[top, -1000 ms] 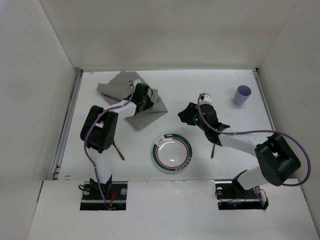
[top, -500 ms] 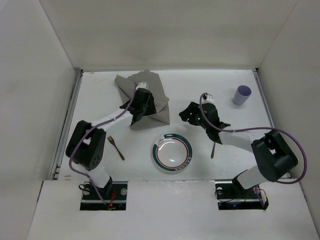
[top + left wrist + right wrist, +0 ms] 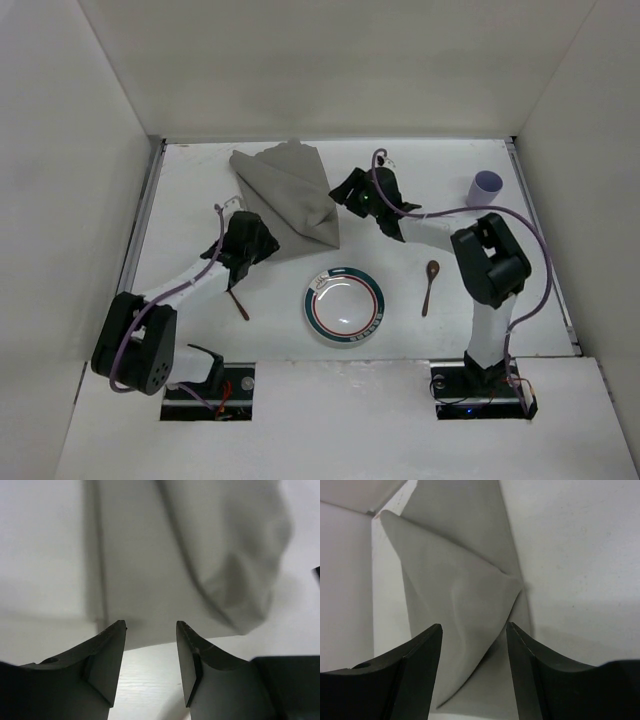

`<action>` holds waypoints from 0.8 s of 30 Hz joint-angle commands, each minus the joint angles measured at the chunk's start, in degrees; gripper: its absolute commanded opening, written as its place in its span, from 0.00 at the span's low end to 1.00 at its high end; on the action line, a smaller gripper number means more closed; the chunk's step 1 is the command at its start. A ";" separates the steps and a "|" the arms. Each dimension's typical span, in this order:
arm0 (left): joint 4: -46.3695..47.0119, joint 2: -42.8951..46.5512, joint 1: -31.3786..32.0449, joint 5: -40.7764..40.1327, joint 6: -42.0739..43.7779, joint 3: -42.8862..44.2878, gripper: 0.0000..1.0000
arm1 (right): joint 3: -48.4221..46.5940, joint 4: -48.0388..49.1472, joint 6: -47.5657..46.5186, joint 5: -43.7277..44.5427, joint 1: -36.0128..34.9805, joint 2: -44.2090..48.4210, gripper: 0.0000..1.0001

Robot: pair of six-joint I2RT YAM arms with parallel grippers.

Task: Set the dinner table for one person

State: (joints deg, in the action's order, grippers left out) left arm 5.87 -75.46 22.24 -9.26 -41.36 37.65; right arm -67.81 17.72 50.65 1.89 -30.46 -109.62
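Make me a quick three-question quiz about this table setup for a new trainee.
1. Multiple choice: what lies to the right of the plate? A) a knife B) a spoon C) a bottle
2. True or false: the cup stands on the cloth.
3. Fill the gap: the left gripper and the right gripper both have jaws that are ____, with nothing held between them.

Key: 1 B. 2 False, the cup stands on the bare table, apart from the cloth. 3 open.
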 commanded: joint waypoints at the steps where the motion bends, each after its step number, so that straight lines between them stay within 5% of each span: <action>1: 2.74 1.37 -1.63 2.31 -5.92 -3.80 0.43 | -6.70 -6.10 3.05 3.11 -0.08 -3.92 0.60; 7: 4.85 3.56 -5.76 6.09 -6.54 -7.76 0.46 | -14.54 -17.35 3.22 9.62 -0.08 -7.62 0.60; 24: 7.40 -1.44 -7.17 9.96 -6.36 -8.29 0.51 | -19.99 -13.76 5.16 2.24 -0.43 -14.21 0.53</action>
State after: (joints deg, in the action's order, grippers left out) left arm 12.43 -76.23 15.64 -1.28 -47.48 29.21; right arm -85.41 0.84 54.98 6.13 -30.46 -123.22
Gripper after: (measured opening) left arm 0.506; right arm 0.532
